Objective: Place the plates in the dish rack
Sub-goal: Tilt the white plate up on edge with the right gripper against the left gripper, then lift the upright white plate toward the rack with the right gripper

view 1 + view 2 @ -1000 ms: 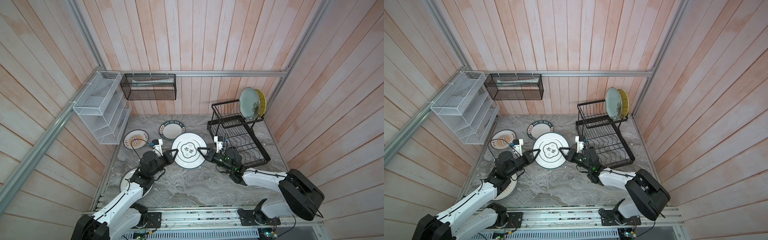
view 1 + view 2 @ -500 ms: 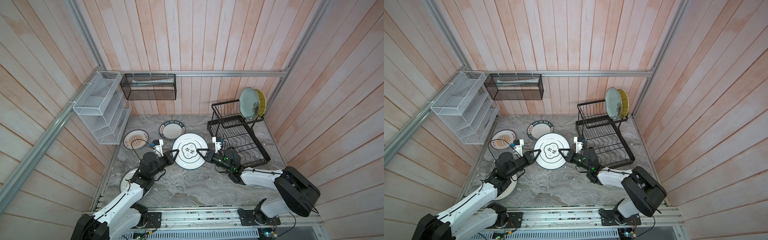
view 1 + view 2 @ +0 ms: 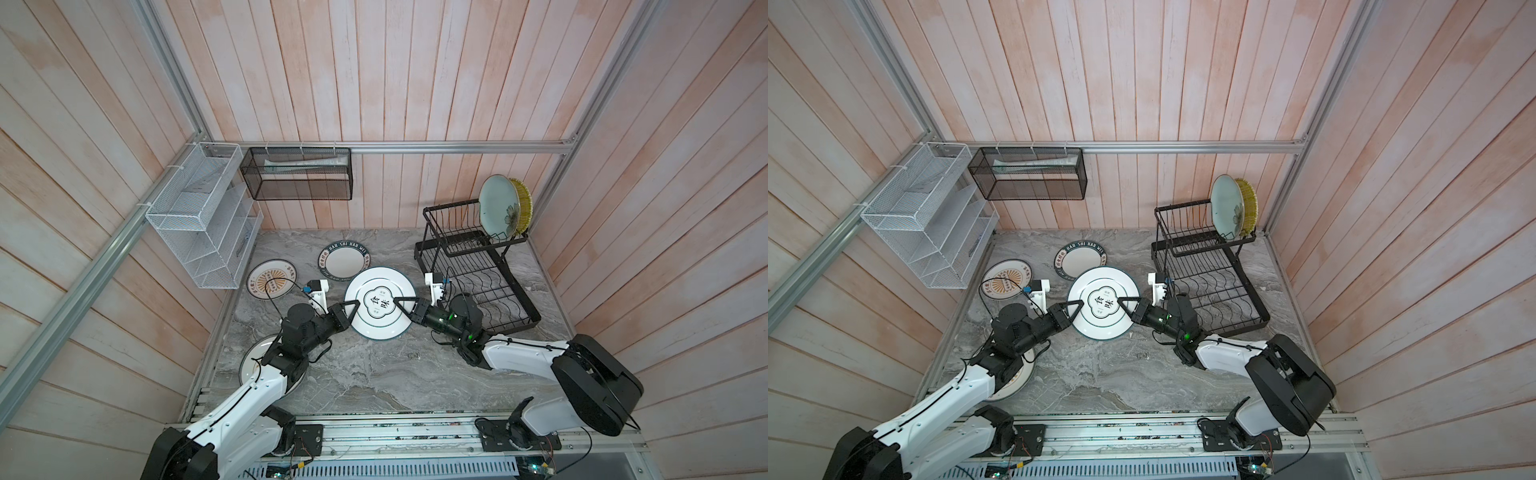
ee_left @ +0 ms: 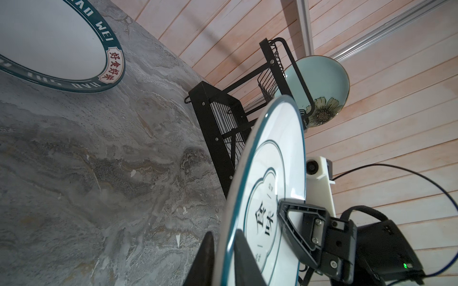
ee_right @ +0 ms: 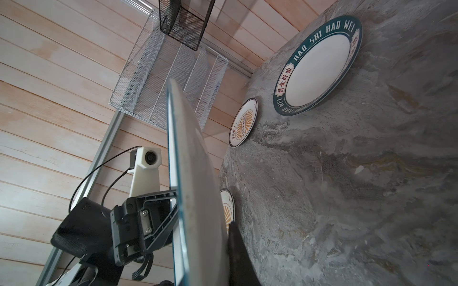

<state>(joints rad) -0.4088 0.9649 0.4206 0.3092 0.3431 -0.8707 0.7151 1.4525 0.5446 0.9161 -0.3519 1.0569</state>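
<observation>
Right fingers [image 3: 401, 300] clamp the right rim of the white plate with the dark ring [image 3: 380, 328], which I hold up off the middle of the counter [image 3: 374, 374], near the left side of the dish rack [image 3: 457, 245]. My left fingers [image 3: 353, 304] straddle its left rim; I cannot tell whether they press on it. A teal flower plate [image 3: 498, 212] and a yellow plate [image 3: 524, 203] stand upright in the rack's upper basket, far right. A lettered-rim plate [image 3: 345, 262] lies flat on the held plate's far side.

White arms [image 3: 249, 395], black joints [image 3: 297, 328], looping black cables [image 4: 379, 164].
</observation>
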